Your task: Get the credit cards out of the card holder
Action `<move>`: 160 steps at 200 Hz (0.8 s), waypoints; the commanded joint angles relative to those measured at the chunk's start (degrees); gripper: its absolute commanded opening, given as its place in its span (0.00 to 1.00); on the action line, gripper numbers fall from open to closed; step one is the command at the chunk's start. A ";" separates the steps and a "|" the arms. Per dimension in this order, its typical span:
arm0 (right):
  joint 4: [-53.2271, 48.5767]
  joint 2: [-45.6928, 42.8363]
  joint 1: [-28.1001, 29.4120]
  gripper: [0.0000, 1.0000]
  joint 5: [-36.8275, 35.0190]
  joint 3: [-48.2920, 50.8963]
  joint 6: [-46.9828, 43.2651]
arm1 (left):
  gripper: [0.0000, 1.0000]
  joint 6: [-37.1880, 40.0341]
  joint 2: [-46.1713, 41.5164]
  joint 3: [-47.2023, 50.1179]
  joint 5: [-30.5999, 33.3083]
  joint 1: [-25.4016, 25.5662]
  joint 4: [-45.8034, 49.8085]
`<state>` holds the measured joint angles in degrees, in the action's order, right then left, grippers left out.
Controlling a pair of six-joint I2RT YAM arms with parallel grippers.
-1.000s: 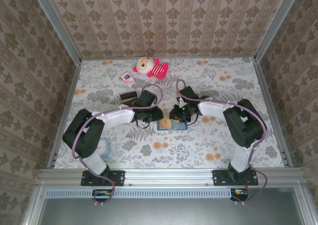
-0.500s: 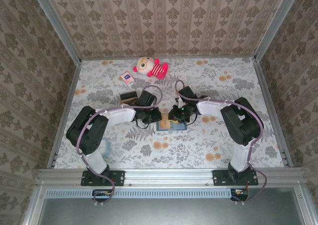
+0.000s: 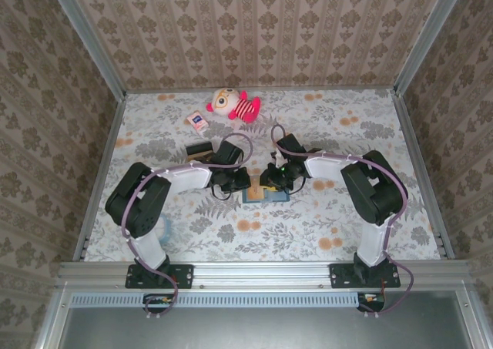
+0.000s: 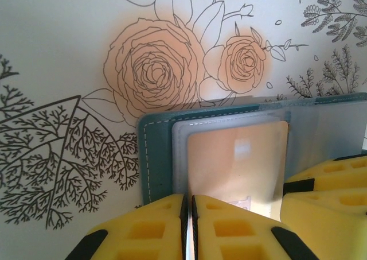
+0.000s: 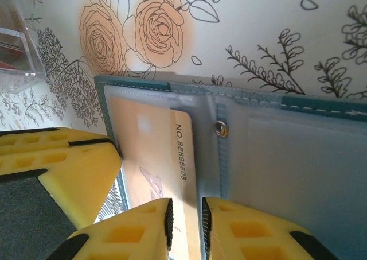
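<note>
Floral tabletop [image 3: 347, 233], wallet [image 4: 155, 156] open mid-table, tan card [image 5: 155, 151] in its pocket; left hand [image 4: 188, 214] clenched, probably pinning the wallet, right hand [image 5: 185, 220] slightly parted over the card. I'd slide it out flat, slow.

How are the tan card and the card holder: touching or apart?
Touching. Left wrist view: the tan card lies flat inside the open card holder.
</note>
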<state>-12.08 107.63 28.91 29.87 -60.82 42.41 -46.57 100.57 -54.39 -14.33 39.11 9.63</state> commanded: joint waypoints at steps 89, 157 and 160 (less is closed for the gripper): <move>0.74 1.46 0.11 0.19 3.44 0.52 -0.84 | 0.13 0.44 2.42 0.66 0.79 0.17 2.59; 0.44 -0.47 -0.59 0.06 3.56 1.53 -0.82 | 0.16 0.67 1.26 0.46 1.57 0.04 3.17; 0.29 -0.60 -0.66 0.06 3.39 1.62 -0.88 | 0.16 0.76 1.17 0.50 1.58 0.07 3.24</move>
<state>-11.49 107.74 28.62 32.67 -60.31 42.19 -46.54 101.10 -54.37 -14.20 39.11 9.37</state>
